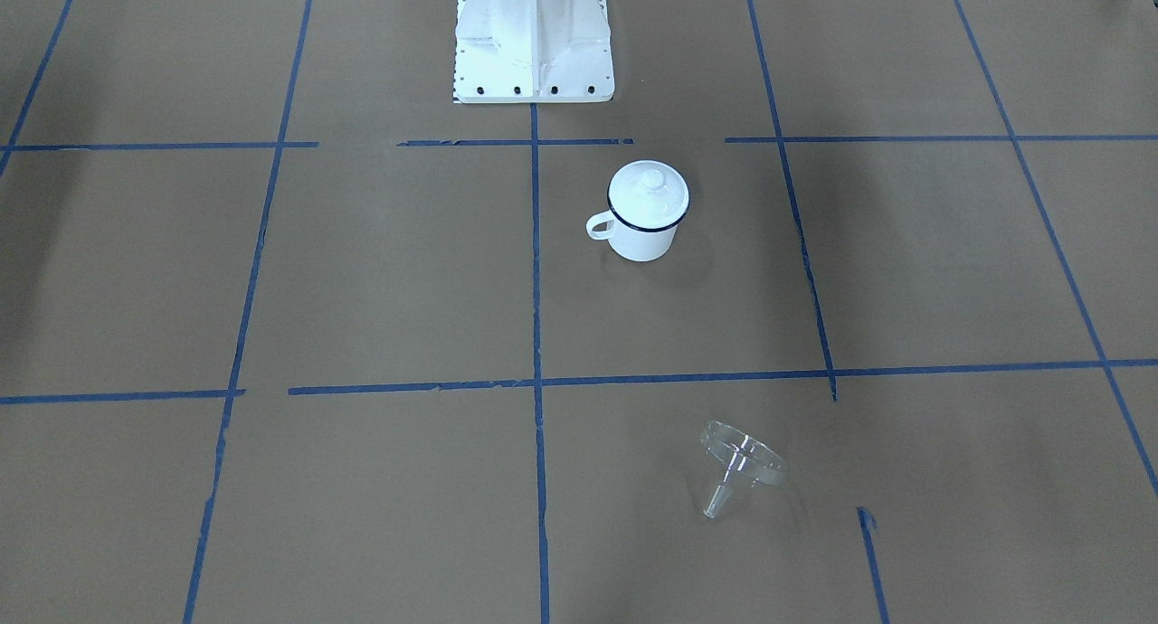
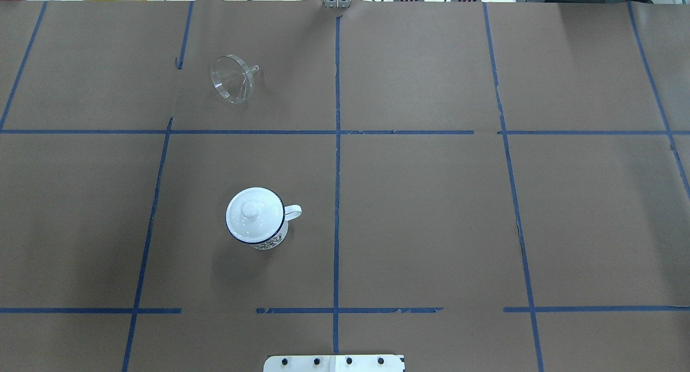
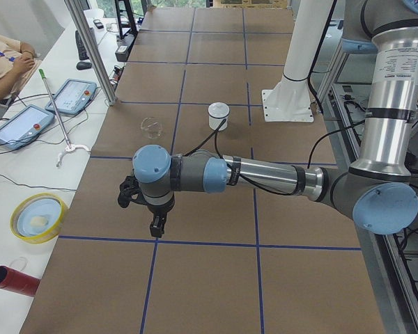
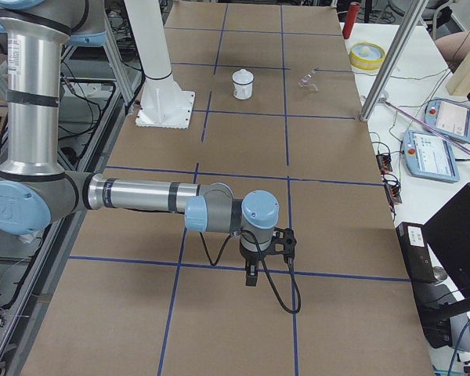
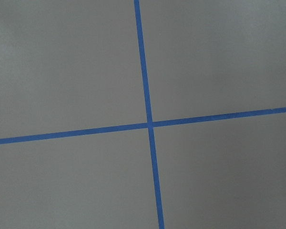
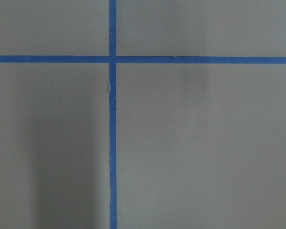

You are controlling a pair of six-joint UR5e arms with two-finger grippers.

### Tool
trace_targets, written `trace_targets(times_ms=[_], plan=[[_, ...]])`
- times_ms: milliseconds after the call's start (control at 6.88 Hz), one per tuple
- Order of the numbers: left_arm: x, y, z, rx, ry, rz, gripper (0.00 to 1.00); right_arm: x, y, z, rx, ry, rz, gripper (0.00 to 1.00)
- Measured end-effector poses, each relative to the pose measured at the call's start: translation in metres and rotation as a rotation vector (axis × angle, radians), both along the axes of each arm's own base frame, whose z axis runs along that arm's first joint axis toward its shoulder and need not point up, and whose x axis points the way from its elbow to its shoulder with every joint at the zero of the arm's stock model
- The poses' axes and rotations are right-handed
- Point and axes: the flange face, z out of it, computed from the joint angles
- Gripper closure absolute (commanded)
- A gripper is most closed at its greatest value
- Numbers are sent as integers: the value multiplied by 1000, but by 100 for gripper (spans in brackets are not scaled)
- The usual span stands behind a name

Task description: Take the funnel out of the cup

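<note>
The clear funnel lies on its side on the brown table, apart from the cup; it also shows in the overhead view. The white enamel cup stands upright with a white knobbed lid on it. My left gripper hangs over the table's left end, far from both. My right gripper hangs over the right end. They show only in the side views, so I cannot tell whether they are open or shut. Both wrist views show only bare paper and blue tape.
The robot's white base stands at the table's near-robot edge. Blue tape lines grid the brown paper. An operators' bench with tablets, a yellow bowl and a metal post runs along the far edge.
</note>
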Motion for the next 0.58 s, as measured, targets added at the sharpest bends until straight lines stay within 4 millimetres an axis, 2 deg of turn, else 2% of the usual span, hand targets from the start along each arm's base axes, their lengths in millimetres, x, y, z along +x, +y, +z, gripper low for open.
trace_targets(times_ms=[291, 582], plan=[[-3, 2, -11, 21, -1, -5, 0, 0, 0, 0, 0, 0, 0, 0], [-3, 8, -9, 10, 0, -6, 0, 0, 0, 0, 0, 0, 0, 0]])
